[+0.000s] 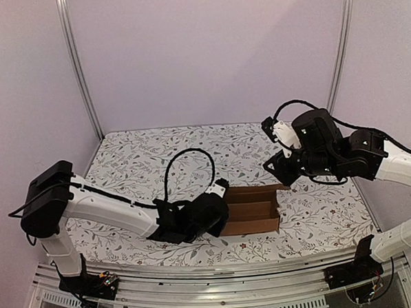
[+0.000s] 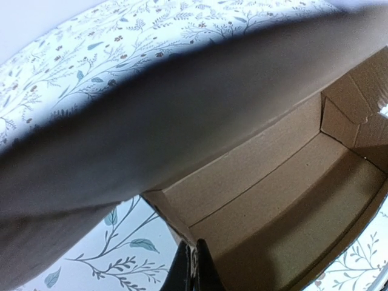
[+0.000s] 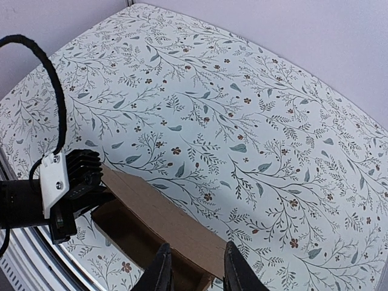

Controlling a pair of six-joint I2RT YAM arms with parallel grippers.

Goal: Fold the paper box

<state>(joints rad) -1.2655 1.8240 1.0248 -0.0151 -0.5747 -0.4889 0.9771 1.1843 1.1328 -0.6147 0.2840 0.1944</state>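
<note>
1. While the cardboard box [image 1: 250, 210] sits open-topped on the flowered table [image 1: 157, 153] near its front edge, the left gripper [image 1: 221, 190] is pinched tight on the box's left end wall.
2. In the left wrist view, its black fingertips [image 2: 194, 270] clamp that wall's edge.
3. The right gripper [image 3: 194, 267] hangs over the box's right end, its fingers partly apart, astride the far wall's edge [image 3: 182, 227]; whether they grip it I cannot tell.
</note>
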